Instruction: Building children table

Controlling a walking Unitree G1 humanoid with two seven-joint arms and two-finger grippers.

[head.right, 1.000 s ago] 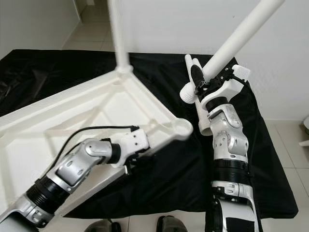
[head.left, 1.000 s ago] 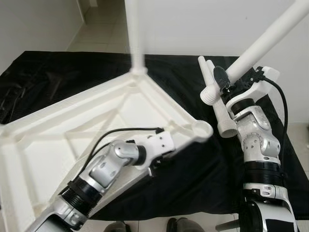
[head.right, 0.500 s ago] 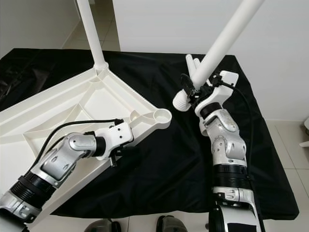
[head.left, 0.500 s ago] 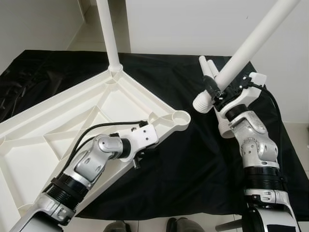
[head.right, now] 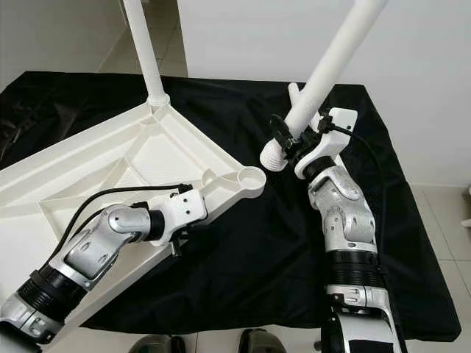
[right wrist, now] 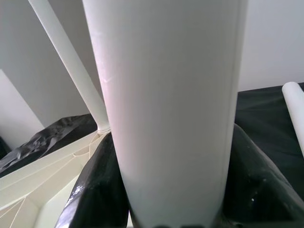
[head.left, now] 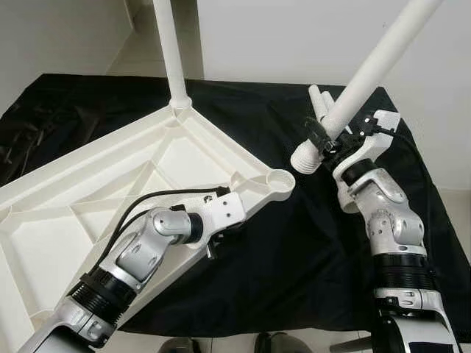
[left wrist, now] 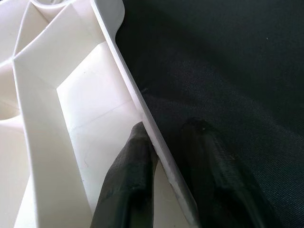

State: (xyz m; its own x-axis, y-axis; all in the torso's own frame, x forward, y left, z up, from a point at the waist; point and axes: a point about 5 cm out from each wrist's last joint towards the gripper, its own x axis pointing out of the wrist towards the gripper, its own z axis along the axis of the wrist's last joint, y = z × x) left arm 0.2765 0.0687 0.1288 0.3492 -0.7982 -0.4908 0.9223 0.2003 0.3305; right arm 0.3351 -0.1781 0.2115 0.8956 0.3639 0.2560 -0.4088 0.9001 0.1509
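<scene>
Gripping tabletop (head.left: 110, 191) rim near open corner socket (head.left: 280, 180): left gripper (left wrist: 166, 166), fingers pinched astride rim. Clamped on tilted leg (head.left: 368, 70) just right of socket: right gripper (head.left: 324, 140).

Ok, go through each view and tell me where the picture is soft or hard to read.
Both eye views: sharp and evenly lit. Left wrist view: the black fingers pinching the tabletop edge are blurred. Right wrist view: the held table leg is very close and soft, with little surface detail.
</scene>
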